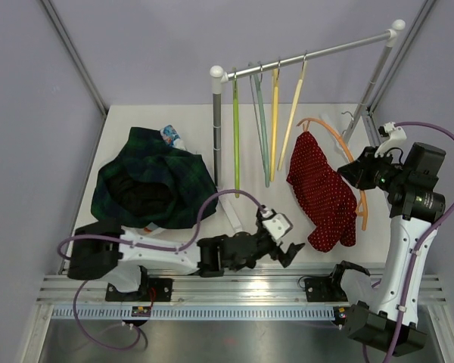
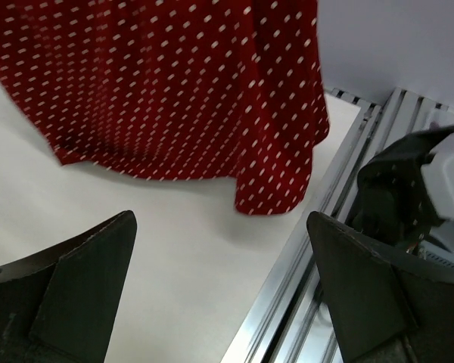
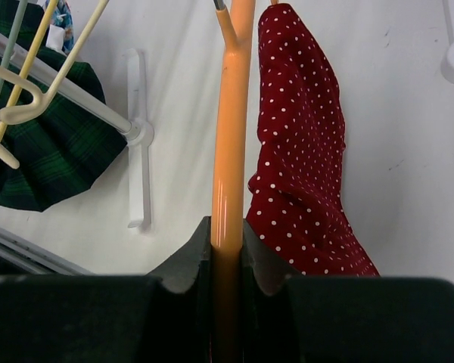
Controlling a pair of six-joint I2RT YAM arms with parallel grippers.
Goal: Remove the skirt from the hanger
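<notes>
Right end effector (image 3: 227,246) clamped on the orange hanger (image 3: 231,136), red skirt (image 3: 303,166) draped just beside it. Left end effector (image 2: 219,295) spread wide, empty, short of the hem. Approach step, I judge; next, grip hem, pull clear.

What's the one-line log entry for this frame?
right gripper shut on curved orange hanger | left gripper open, facing hem of red white-dotted skirt, no contact | skirt draped on hanger

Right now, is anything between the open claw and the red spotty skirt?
No, nothing visible. The open left gripper faces the red polka-dot skirt across the white table. The right gripper grips its orange hanger.
</notes>
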